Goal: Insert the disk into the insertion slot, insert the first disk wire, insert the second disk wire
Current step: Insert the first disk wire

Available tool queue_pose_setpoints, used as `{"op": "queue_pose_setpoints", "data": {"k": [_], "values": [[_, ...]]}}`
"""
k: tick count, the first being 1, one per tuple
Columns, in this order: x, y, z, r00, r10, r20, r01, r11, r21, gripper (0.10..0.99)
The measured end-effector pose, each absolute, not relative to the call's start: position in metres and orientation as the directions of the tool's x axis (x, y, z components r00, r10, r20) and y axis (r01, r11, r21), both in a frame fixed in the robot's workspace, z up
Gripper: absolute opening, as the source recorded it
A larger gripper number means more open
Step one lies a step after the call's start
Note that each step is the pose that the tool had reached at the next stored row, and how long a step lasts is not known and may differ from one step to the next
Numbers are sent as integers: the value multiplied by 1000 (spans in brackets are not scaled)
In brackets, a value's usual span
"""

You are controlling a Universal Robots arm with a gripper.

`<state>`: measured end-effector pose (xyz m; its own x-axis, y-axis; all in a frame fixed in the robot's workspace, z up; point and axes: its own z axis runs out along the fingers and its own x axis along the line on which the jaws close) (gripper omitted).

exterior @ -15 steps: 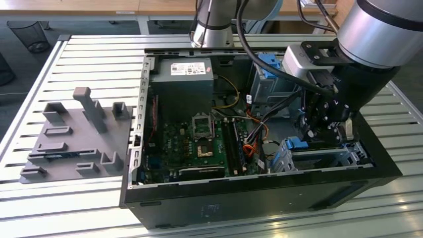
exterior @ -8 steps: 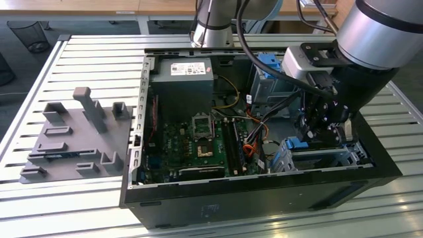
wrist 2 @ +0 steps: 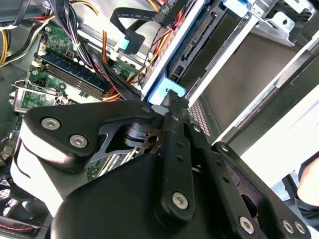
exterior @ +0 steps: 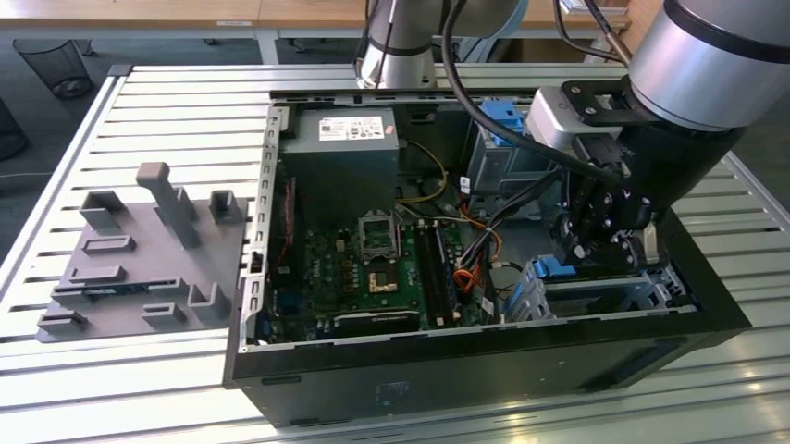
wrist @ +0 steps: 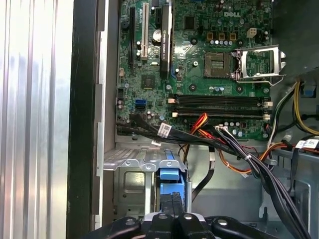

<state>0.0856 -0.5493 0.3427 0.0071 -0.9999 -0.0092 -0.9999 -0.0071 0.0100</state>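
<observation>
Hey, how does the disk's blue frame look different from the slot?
The frame is bright blue plastic; the slot is bare silver metal. The frame is a narrow strip; the slot is a wider box with holes punched in it. The frame stands inside the slot, with the end effector right at it. Both sit inside the case beside the motherboard.

the arm [exterior: 716, 55] angles steeply down, its gripper [exterior: 601, 254] pointing downward, fingers [wrist: 177, 205] pressed together.
</observation>
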Motion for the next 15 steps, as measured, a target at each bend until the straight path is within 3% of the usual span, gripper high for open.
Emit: {"op": "queue_pose_setpoints", "data": {"k": [15], "values": [[107,-549,345,7,-1000,-9,-1000,-7,10,106]]}}
